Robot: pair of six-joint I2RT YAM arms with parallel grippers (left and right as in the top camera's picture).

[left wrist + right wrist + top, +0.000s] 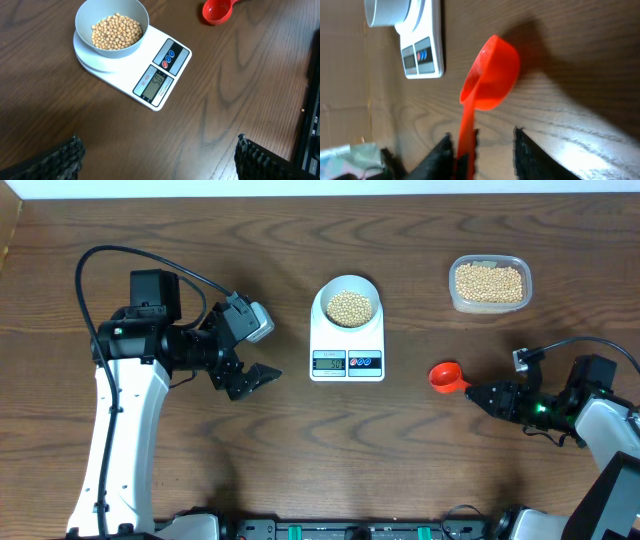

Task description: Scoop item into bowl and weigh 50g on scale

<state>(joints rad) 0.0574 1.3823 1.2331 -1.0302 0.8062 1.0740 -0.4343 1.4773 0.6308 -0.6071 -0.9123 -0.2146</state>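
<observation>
The white bowl [348, 279] stands on the white scale [347, 363] at table centre and holds tan beans [350, 307]. In the left wrist view the bowl [82, 15], its beans [116, 31] and the scale [160, 82] show clearly, and the display seems to read 50. The red scoop [446, 376] lies empty on the table right of the scale. My right gripper [487, 394] is open around its handle; in the right wrist view the scoop [492, 75] rests against one finger, gripper [482, 134]. My left gripper [256, 377] is open and empty left of the scale.
A clear plastic tub [455, 292] with more beans [489, 282] stands at the back right. The scale [422, 55] and bowl [387, 12] show at the upper left of the right wrist view. The table's dark front rail runs along the near edge.
</observation>
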